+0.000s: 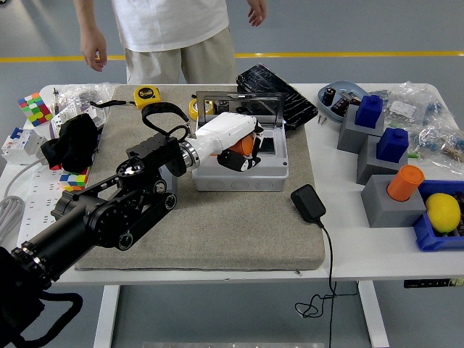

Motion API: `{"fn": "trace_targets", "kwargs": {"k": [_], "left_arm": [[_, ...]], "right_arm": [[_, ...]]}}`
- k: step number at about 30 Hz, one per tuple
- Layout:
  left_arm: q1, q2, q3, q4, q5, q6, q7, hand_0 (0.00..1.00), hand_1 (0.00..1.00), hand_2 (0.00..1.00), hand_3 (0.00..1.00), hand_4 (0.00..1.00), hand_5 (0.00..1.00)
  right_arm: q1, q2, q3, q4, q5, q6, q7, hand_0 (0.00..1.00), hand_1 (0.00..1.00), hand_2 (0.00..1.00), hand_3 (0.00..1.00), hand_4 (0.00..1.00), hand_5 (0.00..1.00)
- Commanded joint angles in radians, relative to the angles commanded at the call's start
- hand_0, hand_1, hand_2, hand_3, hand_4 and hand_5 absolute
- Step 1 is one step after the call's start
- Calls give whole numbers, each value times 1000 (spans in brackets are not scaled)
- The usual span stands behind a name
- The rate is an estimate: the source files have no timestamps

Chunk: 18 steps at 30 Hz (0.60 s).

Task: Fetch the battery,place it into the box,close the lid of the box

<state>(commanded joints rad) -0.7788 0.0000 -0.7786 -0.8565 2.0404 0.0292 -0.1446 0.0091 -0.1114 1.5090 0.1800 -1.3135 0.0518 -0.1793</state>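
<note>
grey floor (362, 29), yellow line (348, 54), white table (377, 250)

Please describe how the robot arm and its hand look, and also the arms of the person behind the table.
The left arm is black, built from bulky rounded joint housings with round silver caps, and a black cable loops above its wrist. The left robot hand has a smooth white shell with black fingers. The right arm is not in view. The person wears a white short-sleeved shirt and beige trousers; the forearms are bare.

grey blocks: 3 at right (391, 201), (376, 158), (355, 130)
blue batteries: 2 (397, 144), (370, 110)
orange batteries: 2 (404, 183), (246, 146)
box: 1 (272, 174)
cubes: 2 (30, 108), (74, 178)
tape measures: 2 (148, 95), (193, 109)
lemon: 1 (443, 212)
hand: 1 (239, 148)
person: 1 (174, 32)
</note>
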Motion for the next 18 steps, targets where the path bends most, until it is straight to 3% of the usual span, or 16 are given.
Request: {"fn": "trace_targets", "kwargs": {"k": [1,2,7,8,13,14,18], "left_arm": [[-7,0,1,12,-1,2,-2,169,135,194,259,714,2],[-11,0,1,22,-2,3,-4,190,171,220,328,770,2],[-17,0,-13,42,-11,12,-13,190,171,220,328,770,2],[-15,0,-16,41,-15,13,-13,207,241,291,415,901,2],[-8,0,-22,32,-11,5,-12,207,241,291,415,901,2],[-8,0,-23,31,-11,6,-14,300,396,407,553,968,2],[-7,0,-30,28,-15,14,-30,300,396,407,553,968,2]], "right_arm": [[0,0,-2,0,0,0,0,740,705,709,705,998,547],[-1,1,-3,0,0,0,0,740,705,709,705,998,545],[-1,1,-18,0,7,1,2,740,705,709,705,998,545],[-1,1,-20,0,8,1,3,740,705,709,704,998,545],[-3,1,-23,0,10,1,4,740,705,709,704,998,545],[-3,0,-23,0,9,1,4,740,705,708,705,998,545],[-5,-1,-21,0,8,1,3,740,705,708,705,998,545]]}}
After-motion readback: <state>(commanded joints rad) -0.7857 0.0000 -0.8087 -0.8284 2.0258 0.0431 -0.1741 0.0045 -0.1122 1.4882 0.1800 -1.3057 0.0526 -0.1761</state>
